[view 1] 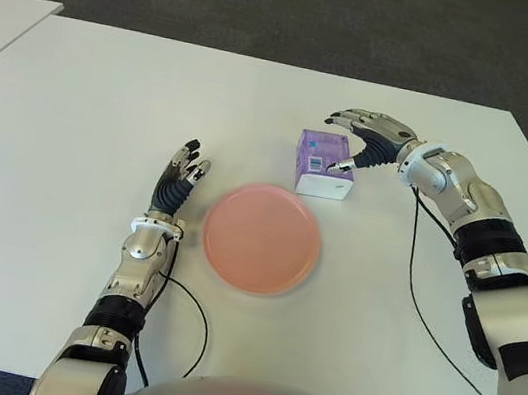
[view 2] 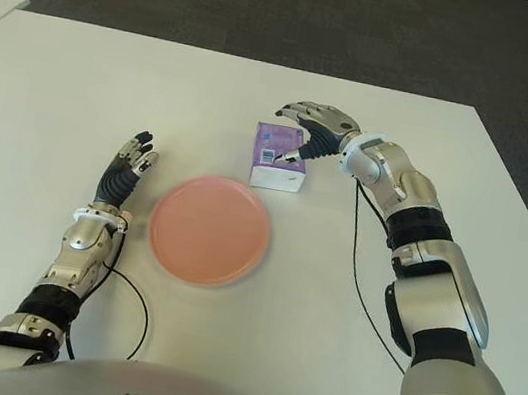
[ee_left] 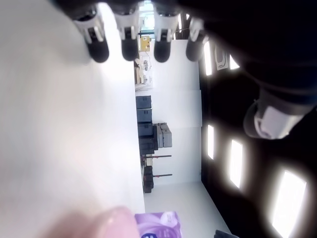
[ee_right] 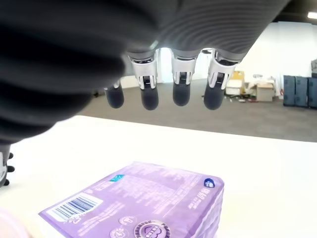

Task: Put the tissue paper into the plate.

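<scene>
Over tissue pack (view 1: pixel 322 164), spread right robot hand (view 1: pixel 363 138).

— Where's the tissue paper (view 1: pixel 324 164)?
— A purple pack lying flat on the white table (view 1: pixel 77 105), barcode up.
— And the plate (view 1: pixel 261 237)?
— Pink, round, empty; just beside the pack, possibly not touching.

Not much to read here tbh. The purple tissue pack (ee_right: pixel 148 203) has a white barcode label (ee_right: pixel 73 207) on its top face, plus lines of small white print, a teal tag and a couple of round logos, but none of it is legible. From the head views the label is just a white patch. No other text anywhere.
</scene>
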{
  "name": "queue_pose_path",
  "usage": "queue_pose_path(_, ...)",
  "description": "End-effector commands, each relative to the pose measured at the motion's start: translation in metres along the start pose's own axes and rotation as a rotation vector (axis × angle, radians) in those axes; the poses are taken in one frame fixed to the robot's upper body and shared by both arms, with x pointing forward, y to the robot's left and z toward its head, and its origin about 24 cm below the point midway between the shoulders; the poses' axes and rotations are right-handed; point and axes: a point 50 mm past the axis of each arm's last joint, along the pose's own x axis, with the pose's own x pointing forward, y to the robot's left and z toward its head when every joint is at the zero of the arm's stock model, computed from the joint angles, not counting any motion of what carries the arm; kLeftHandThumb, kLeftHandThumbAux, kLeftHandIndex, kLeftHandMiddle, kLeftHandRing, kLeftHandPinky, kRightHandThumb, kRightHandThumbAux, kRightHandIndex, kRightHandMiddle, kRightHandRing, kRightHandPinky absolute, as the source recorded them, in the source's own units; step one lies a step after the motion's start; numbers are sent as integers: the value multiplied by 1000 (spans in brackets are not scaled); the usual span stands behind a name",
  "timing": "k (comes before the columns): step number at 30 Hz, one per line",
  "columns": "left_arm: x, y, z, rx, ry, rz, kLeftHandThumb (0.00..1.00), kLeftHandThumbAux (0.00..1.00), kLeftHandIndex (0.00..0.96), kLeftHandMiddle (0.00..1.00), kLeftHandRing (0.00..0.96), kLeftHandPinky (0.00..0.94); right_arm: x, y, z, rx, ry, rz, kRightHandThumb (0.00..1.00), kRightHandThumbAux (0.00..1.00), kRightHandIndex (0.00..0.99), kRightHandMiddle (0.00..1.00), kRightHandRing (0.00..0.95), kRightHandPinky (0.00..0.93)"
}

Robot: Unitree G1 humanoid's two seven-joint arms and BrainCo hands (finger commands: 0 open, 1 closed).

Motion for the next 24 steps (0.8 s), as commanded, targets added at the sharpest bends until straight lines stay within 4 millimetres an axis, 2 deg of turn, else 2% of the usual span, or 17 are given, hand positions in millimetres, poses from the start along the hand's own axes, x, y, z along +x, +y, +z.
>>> queue_pose_path(1,-17,4,-29,4,155,10,0,439,0,0,0,0,3,5,1,-20,-11,40,248,384,0,0,0,0)
queue_pose_path(24,-17,5,-28,5,154,4,0,448,0,0,0,0,9,18,1,-8,0,77,229,398,0,0,0,0)
